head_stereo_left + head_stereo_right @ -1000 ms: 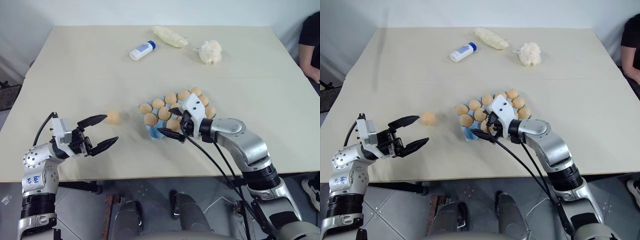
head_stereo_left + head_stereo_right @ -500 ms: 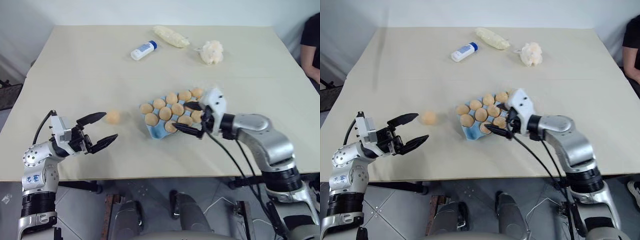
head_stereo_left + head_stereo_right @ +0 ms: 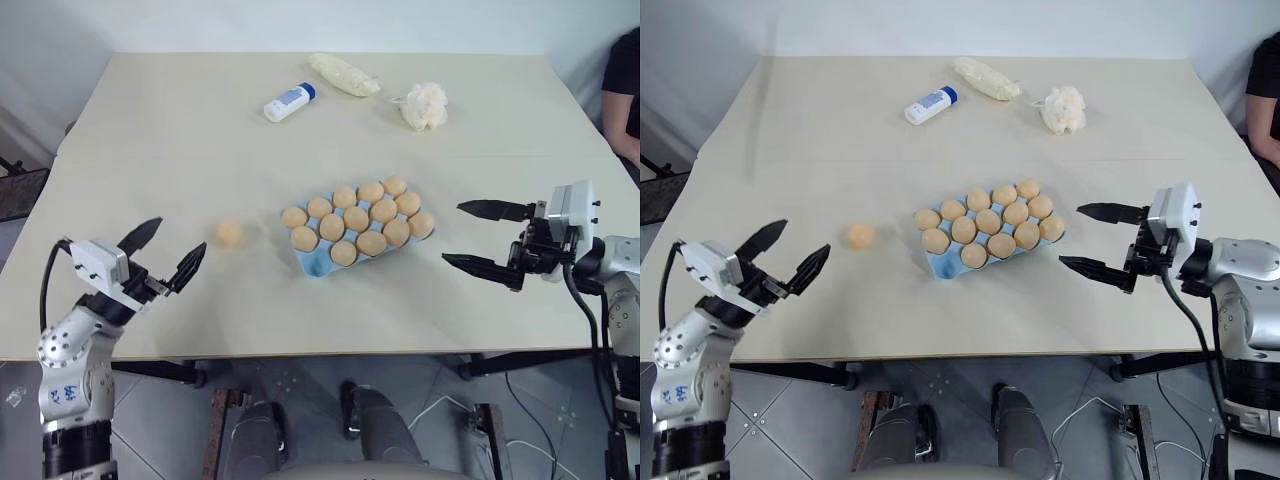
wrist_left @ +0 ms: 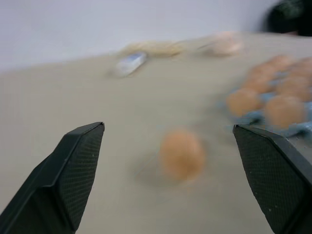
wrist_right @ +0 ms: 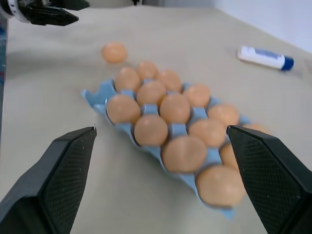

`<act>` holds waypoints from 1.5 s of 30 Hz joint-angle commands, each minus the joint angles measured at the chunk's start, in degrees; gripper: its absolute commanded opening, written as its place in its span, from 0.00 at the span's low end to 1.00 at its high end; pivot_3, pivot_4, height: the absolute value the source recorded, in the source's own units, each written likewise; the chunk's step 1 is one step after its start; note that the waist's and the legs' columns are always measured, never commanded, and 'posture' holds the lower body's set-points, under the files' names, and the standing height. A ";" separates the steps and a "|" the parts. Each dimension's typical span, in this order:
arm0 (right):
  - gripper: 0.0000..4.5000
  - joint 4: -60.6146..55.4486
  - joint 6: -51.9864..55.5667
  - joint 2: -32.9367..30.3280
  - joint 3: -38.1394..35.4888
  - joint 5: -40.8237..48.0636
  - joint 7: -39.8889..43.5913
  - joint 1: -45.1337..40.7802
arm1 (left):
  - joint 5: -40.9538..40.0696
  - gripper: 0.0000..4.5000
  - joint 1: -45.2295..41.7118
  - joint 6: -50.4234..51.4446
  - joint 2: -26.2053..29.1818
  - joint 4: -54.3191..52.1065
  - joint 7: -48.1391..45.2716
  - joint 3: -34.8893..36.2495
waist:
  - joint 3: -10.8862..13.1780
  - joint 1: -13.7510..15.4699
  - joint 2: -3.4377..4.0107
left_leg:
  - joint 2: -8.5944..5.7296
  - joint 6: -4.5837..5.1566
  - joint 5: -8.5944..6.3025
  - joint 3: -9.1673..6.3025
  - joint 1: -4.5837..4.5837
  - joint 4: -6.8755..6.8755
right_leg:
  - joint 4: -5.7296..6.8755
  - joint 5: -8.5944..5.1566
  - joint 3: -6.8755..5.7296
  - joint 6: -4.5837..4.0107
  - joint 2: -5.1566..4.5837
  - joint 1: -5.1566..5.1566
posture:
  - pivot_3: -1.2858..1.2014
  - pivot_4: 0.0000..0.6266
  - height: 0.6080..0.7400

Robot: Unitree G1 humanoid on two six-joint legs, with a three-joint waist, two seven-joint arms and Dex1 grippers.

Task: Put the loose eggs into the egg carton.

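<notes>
One loose egg (image 3: 228,234) lies on the table left of the light blue egg carton (image 3: 314,261), whose cups hold several tan-orange eggs. My left gripper (image 3: 166,252) is open and empty near the table's front left edge, pointing toward the loose egg (image 4: 181,154) with a gap between them. Off to the carton's right, my right gripper (image 3: 482,236) is open and empty, its fingers aimed at the carton (image 5: 102,95). The right wrist view also shows the loose egg (image 5: 114,51) beyond the carton.
A white bottle with a blue cap (image 3: 285,101), a pale wrapped bundle (image 3: 342,73) and a white fluffy puff (image 3: 422,104) lie at the table's far side. A person's dark sleeve (image 3: 623,70) is at the far right edge.
My right gripper has drawn away from over the carton to its right, empty. The left gripper has shifted left and turned, away from the loose egg. The egg has not moved.
</notes>
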 commanded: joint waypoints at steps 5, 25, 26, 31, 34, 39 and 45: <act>1.00 1.25 -0.64 -0.50 -0.52 0.86 0.24 -2.52 | 3.22 1.00 3.57 7.92 -0.92 -12.36 11.36 -0.32 | 0.00 0.29 -0.01 | -0.06 -0.18 -0.09 0.04 0.04 0.02 | -0.02 -0.11 0.11 -0.20 -0.02 0.01 | 0.52 0.24 1.00; 1.00 -1.49 1.30 1.88 2.21 2.77 -0.34 -4.79 | 8.28 1.00 -14.12 13.64 -1.64 4.02 11.46 -12.02 | 0.00 0.75 0.00 | -0.08 0.08 0.05 0.14 0.09 0.02 | -0.04 0.03 0.15 -0.01 -0.01 0.05 | 0.52 0.24 1.00; 1.00 -1.82 1.64 1.94 2.20 2.84 -0.69 -4.63 | 8.67 1.00 -15.24 12.76 -1.74 6.00 10.79 -12.65 | 0.00 0.76 0.00 | -0.07 0.08 0.05 0.14 0.08 0.02 | -0.03 0.04 0.12 -0.01 0.00 0.04 | 0.52 0.24 1.00; 1.00 -3.09 2.69 1.71 2.12 2.87 -1.53 -4.05 | 11.32 1.00 -20.99 10.86 -1.40 14.79 9.04 -15.14 | 0.00 0.76 -0.01 | -0.07 0.07 0.06 0.14 0.08 0.02 | 0.00 0.08 0.11 0.06 -0.01 0.04 | 0.52 0.24 1.00; 1.00 -3.52 3.21 1.49 1.89 2.78 -2.11 -3.91 | 12.53 0.91 -23.00 11.06 -1.50 18.02 8.20 -16.52 | 0.00 0.74 0.00 | -0.08 0.08 0.06 0.15 0.07 0.03 | -0.01 0.10 0.11 0.10 -0.01 0.04 | 0.52 0.24 1.00; 1.00 -4.30 3.71 1.15 1.36 2.82 -2.84 -3.20 | 12.80 0.57 -24.72 9.45 -1.86 21.04 6.35 -17.33 | 0.00 0.79 0.00 | -0.08 0.07 0.05 0.17 0.07 0.02 | 0.02 0.11 0.08 0.11 -0.01 0.04 | 0.52 0.24 1.00; 1.00 -5.49 3.94 0.77 0.20 2.93 -4.08 -1.84 | 11.72 0.37 -27.39 8.39 -0.51 19.12 2.53 -16.87 | 0.00 0.80 -0.01 | -0.08 0.07 0.07 0.21 0.07 0.06 | 0.07 0.11 0.06 0.11 -0.02 0.05 | 0.52 0.24 1.00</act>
